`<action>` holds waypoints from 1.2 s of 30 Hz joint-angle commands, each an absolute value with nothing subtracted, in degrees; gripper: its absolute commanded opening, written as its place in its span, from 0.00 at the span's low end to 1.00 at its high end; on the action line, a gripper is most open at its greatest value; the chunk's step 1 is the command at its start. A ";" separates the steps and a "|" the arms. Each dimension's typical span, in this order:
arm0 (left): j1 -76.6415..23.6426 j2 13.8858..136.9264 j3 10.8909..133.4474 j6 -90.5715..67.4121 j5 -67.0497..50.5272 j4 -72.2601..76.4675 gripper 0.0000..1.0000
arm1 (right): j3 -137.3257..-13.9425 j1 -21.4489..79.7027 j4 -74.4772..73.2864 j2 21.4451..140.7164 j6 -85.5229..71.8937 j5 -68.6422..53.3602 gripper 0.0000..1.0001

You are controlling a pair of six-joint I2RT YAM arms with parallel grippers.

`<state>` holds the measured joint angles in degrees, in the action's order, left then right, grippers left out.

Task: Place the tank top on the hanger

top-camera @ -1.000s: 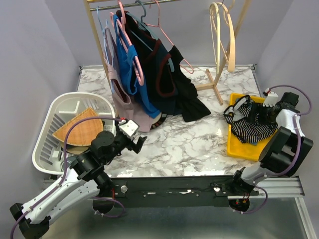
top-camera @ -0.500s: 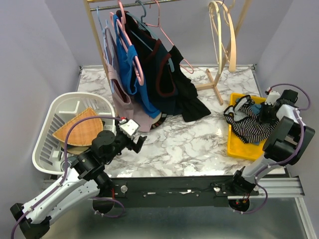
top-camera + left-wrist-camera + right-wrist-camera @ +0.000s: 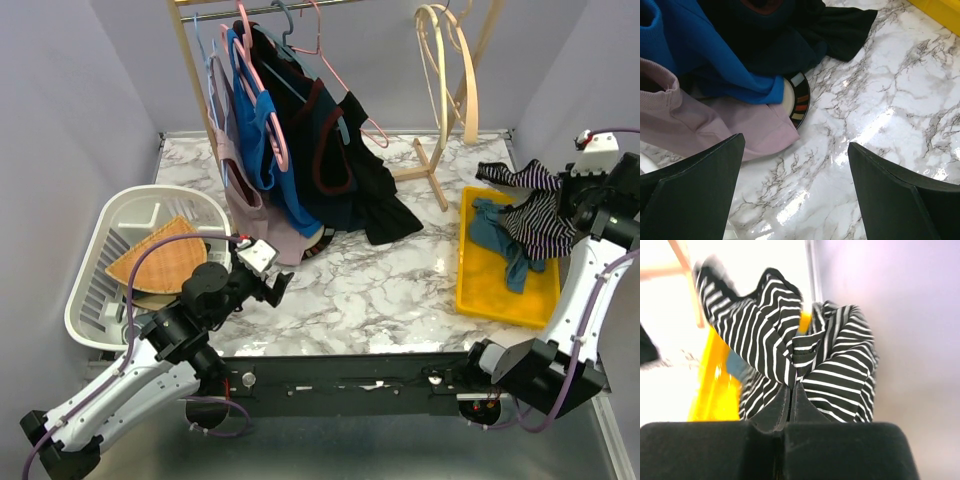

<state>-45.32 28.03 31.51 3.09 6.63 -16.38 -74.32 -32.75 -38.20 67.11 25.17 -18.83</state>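
Note:
The striped black-and-white tank top (image 3: 533, 208) hangs in the air above the yellow tray (image 3: 497, 296), bunched and drooping to the left. My right gripper (image 3: 570, 200) is shut on a fold of it, close to the right wall. In the right wrist view the fingertips (image 3: 792, 388) pinch the tank top (image 3: 765, 335) tightly. The pale cream wooden hanger (image 3: 447, 60) hangs on its stand at the back, left of and behind the lifted top. My left gripper (image 3: 281, 286) is open well above the marble near the front left, with nothing between its fingers (image 3: 695, 195).
A teal-blue cloth (image 3: 499, 240) lies in the tray. A rack at the back holds pink hangers (image 3: 262, 90) and blue, pink and black garments (image 3: 340, 170) that drape onto the table over a striped-rim plate (image 3: 799, 100). A white basket (image 3: 112, 290) stands front left.
My right gripper shut on the tank top in the tray, then lifted it up and toward the back right. The teal cloth is now uncovered. The left arm has stayed still.

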 commanded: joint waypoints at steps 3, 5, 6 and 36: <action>-44.91 26.63 32.43 1.85 4.84 -15.03 0.99 | -85.33 -33.13 -46.22 64.78 24.96 -27.67 0.00; -44.82 26.89 32.34 1.50 4.31 -14.59 0.99 | -90.05 -33.13 -49.29 64.51 24.96 -32.66 0.01; -44.82 27.07 32.26 1.23 3.78 -14.24 0.99 | -91.48 -32.96 -50.87 64.60 25.13 -34.70 0.01; -52.88 42.35 38.14 -29.00 -7.05 -20.22 0.99 | -51.70 7.56 -34.29 61.18 24.61 -49.56 0.89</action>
